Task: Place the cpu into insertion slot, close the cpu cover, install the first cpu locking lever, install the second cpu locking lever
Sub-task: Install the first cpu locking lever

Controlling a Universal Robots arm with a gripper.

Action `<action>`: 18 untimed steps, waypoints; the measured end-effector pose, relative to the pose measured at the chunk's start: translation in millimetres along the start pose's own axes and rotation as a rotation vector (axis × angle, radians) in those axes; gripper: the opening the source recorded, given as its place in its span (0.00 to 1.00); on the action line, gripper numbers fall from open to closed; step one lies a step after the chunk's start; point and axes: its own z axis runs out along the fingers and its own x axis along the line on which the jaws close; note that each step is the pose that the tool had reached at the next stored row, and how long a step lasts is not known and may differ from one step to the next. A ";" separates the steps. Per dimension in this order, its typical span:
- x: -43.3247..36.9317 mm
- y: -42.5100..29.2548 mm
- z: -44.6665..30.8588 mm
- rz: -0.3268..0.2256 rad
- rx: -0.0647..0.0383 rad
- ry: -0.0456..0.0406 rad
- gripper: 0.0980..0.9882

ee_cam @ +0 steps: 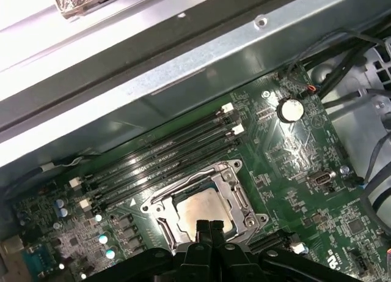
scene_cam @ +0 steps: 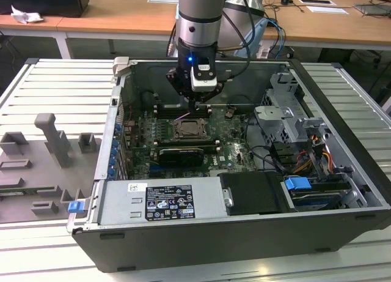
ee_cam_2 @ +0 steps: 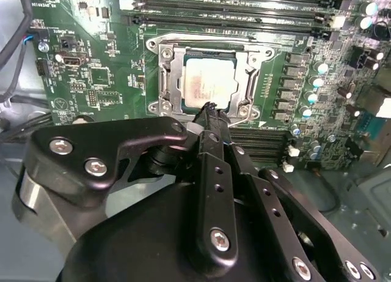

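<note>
With the cpu [ee_cam_2: 208, 83] seated in the slot [ee_cam: 160, 208] and the cover [ee_cam_2: 168, 80] lying closed over it, the lever step appears current: the end effector [ee_cam_2: 209, 109], fingers pressed together and empty, hovers at the cover's edge, demanding fine alignment.

I see the arm [scene_cam: 198, 19] reaching down into the open computer case [scene_cam: 244, 233], gripper [scene_cam: 193, 108] just above the insertion slot [scene_cam: 189, 129] on the green motherboard [scene_cam: 201, 144]. Grey fixtures [scene_cam: 55, 141] sit on the worktop [scene_cam: 49, 86] at the exterior view's left.
</note>
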 end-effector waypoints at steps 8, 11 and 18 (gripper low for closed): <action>0.4 -3.9 2.2 -0.035 -0.025 -0.0266 0.01; 0.4 -3.8 2.8 -0.059 -0.031 -0.0273 0.01; 0.4 -3.9 4.1 -0.157 -0.034 -0.0260 0.01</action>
